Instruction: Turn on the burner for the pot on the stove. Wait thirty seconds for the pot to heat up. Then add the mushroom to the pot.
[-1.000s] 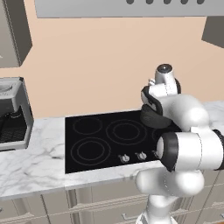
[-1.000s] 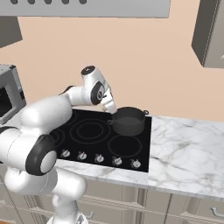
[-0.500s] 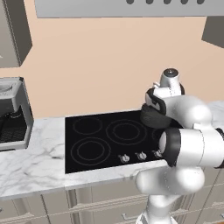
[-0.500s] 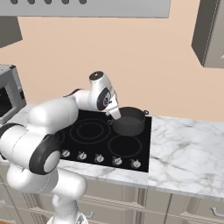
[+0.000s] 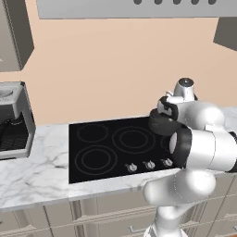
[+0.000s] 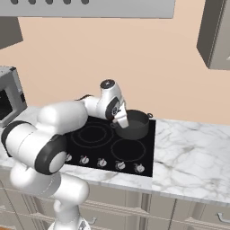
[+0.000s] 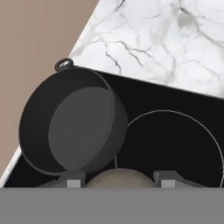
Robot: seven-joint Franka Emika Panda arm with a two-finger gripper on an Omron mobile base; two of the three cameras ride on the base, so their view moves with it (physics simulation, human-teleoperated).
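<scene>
Hand view: tool (image 7: 119, 178) above pot (image 7: 72, 122) rim.

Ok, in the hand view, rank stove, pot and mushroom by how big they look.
1. The stove, largest, though partly cut off.
2. The pot.
3. The mushroom, smallest as seen; it sits nearest the camera, between the jaws, and is partly hidden.

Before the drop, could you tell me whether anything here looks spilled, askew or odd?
Nothing stands out: the pot sits upright and empty on the stove, and the mushroom rests between the end effector fingers.
</scene>
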